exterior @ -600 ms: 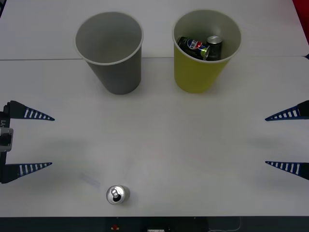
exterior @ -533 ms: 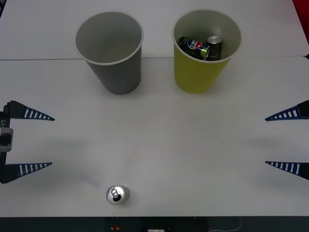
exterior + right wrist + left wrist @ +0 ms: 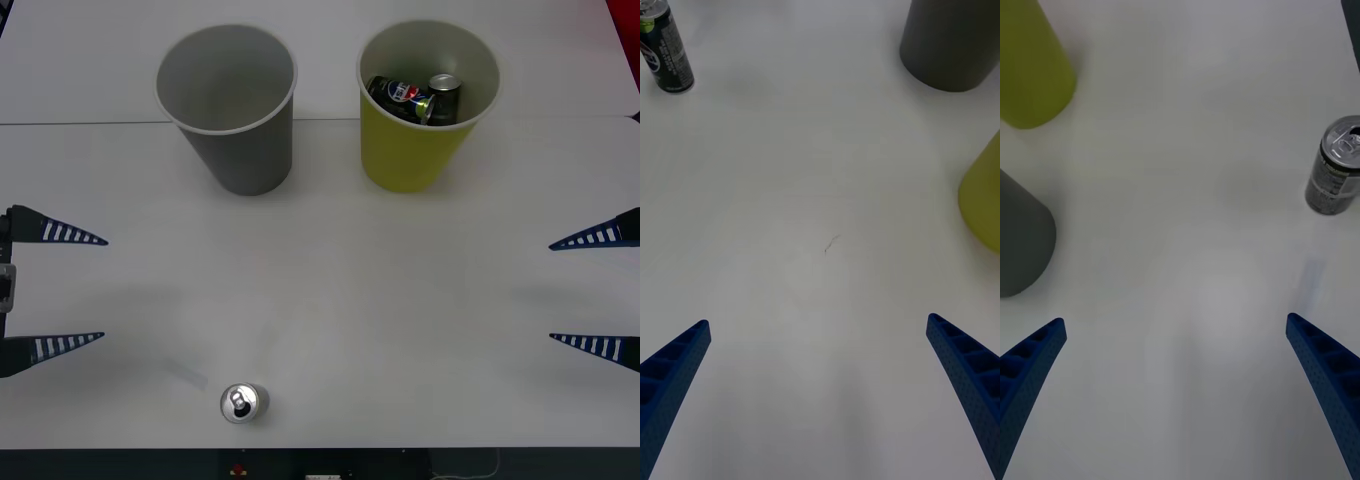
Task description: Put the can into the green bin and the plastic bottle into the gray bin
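Left hand (image 3: 70, 290) has slid slightly toward the left frame edge since 0.6 s ago, fingers spread wide, holding nothing. Right hand (image 3: 598, 290) unchanged at the right edge, also wide and unloaded. The can (image 3: 243, 403) stands upright on the desk (image 3: 380, 300) at lower centre-left, untouched. Gray bin (image 3: 232, 110) upper left of centre, green bin (image 3: 420, 105) upper right with a Pepsi can (image 3: 400, 95) and a dark can (image 3: 445, 97) inside. Open desk between the hands and the can.

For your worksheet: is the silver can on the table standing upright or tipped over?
Upright: the can shows its round top and pull-tab from above, base on the table.
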